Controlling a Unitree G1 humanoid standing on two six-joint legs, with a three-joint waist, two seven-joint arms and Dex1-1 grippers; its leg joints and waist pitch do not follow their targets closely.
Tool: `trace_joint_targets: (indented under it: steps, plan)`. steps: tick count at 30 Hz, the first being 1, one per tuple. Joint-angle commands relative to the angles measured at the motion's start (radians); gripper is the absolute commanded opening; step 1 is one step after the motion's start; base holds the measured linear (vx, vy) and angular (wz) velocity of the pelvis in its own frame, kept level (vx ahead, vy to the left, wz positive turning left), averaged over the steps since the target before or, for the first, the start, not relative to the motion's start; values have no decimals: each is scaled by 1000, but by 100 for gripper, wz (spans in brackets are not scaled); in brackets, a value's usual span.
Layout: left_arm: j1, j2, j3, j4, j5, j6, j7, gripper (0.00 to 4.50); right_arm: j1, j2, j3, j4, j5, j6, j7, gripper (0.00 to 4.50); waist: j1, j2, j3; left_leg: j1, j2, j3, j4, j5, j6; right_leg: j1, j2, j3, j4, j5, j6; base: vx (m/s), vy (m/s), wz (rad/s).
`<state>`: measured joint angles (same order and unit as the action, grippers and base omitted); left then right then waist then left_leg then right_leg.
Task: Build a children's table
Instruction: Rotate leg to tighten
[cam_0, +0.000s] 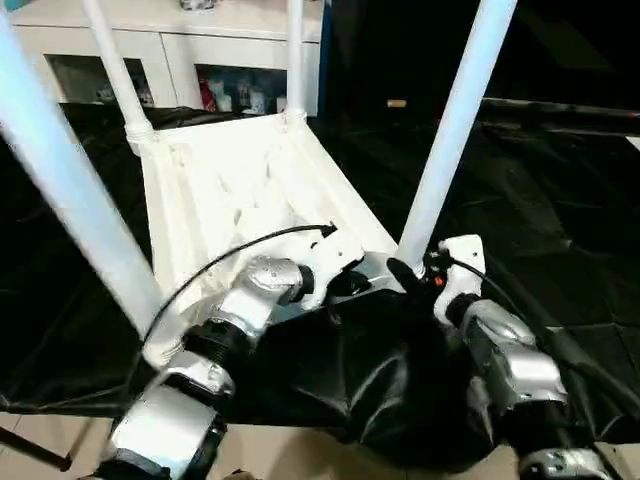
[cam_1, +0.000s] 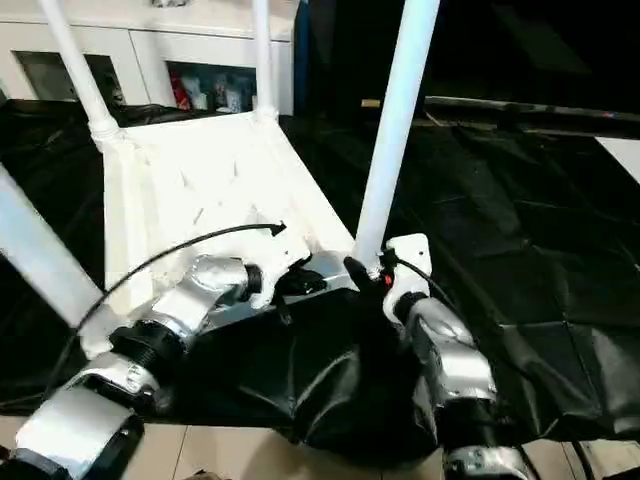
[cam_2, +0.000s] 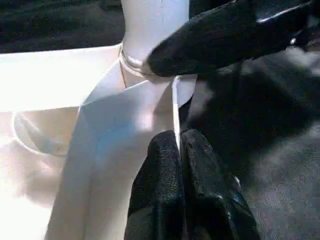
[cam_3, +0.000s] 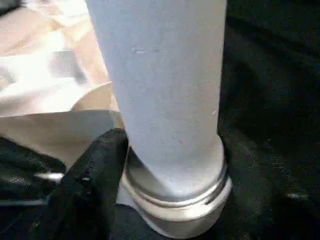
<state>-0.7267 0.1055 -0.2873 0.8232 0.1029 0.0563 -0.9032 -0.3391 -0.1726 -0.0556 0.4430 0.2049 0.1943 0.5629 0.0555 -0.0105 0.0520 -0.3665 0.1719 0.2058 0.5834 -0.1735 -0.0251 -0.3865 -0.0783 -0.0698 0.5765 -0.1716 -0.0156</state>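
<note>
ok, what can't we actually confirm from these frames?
- Tops of the legs: cut off by the upper or left edge in both eye views.
- Right gripper: its right finger is hard to make out against the black cloth in the right wrist view.
- Tabletop near edge: hidden by the forearms and bunched black cloth in the eye views.

All 4 legs (cam_0: 455, 130) run off the top or left edge; cupboard contents (cam_0: 235, 95) are too blurred to identify.
</note>
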Motion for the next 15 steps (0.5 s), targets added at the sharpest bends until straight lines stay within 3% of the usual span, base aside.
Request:
trace_joint_targets:
  steps: [1,2,6,10,13,14,15]
  plan:
    - [19,-6,-36,-59,-39,-34,-99,0,2,-13,99,-30,17,21,146,362,3,-6,-58,14,68,-40,-80,-309,30,28,-88,51,-80,-334,-171,0,0,0]
    - [27,6,-38,-72,-43,-32,-124,0,1,-32,104,-33,11,17,170,371,5,-10,-60,14,69,-41,-79,-298,30,32,-89,49,-77,-317,-179,0,0,0]
    - [57,61,-47,-118,-61,-23,-233,0,-1,-113,123,-46,8,1,290,375,12,-9,-64,11,67,-32,-70,-215,68,38,-90,51,-65,-226,-217,0,0,0]
    - [94,139,-53,-172,-92,-31,-377,0,12,-216,160,-90,11,-47,478,375,31,-3,-67,13,75,-28,-67,-170,84,38,-83,47,-49,-140,-242,0,0,0]
    - [109,169,-50,-202,-114,-15,-425,0,12,-244,171,-99,26,-43,545,375,41,-1,-65,15,77,-25,-67,-173,85,33,-81,47,-46,-135,-250,0,0,0]
    - [114,177,-51,-212,-119,-10,-439,0,13,-250,175,-101,28,-41,559,375,41,-13,-65,15,76,-24,-67,-182,83,34,-81,47,-47,-150,-249,0,0,0]
    - [122,192,-51,-230,-127,1,-460,0,14,-258,184,-101,28,-41,579,375,46,-7,-63,16,77,-26,-68,-196,72,33,-85,47,-48,-191,-243,0,0,0]
